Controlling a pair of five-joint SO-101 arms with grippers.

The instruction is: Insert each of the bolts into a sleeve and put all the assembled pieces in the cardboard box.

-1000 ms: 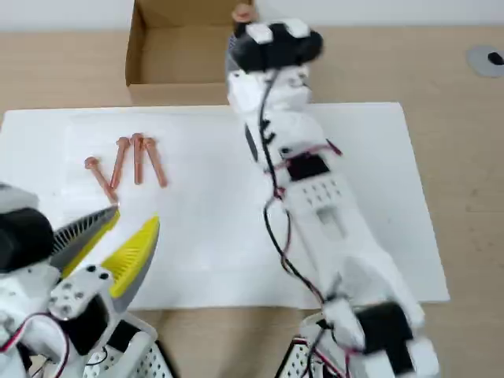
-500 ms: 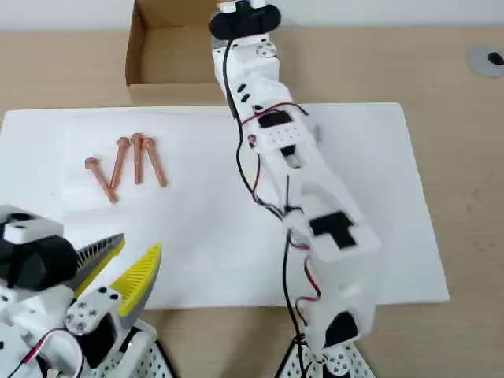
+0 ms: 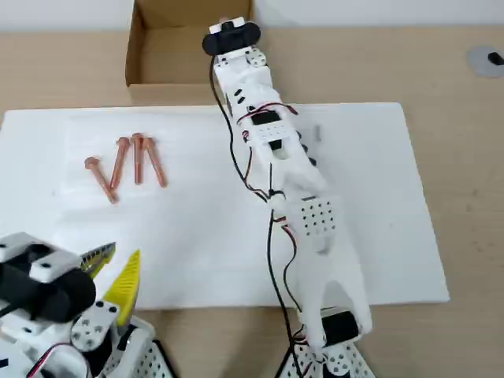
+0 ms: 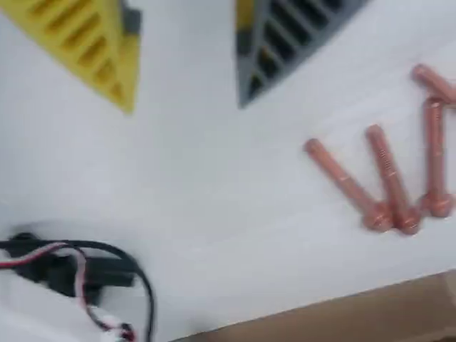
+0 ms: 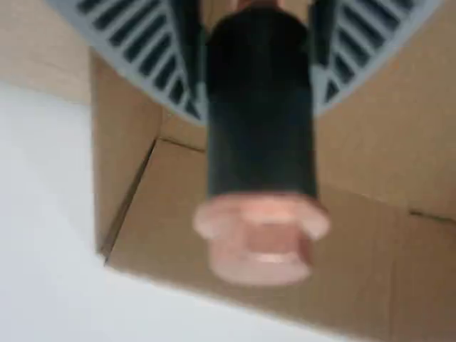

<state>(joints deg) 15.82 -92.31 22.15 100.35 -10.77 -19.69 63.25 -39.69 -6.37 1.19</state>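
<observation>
Though R gripper clamps sleeve, bolt shank hidden; box cut off.

A light wooden table carries a white sheet that lies flat across its middle, its long edges parallel to the table's near and far sides. Bare wood shows beyond the sheet on the right and along the far side. Near the table's far right corner sits a round grey disc with a dark centre. Behind the table's far edge runs a pale strip.
</observation>
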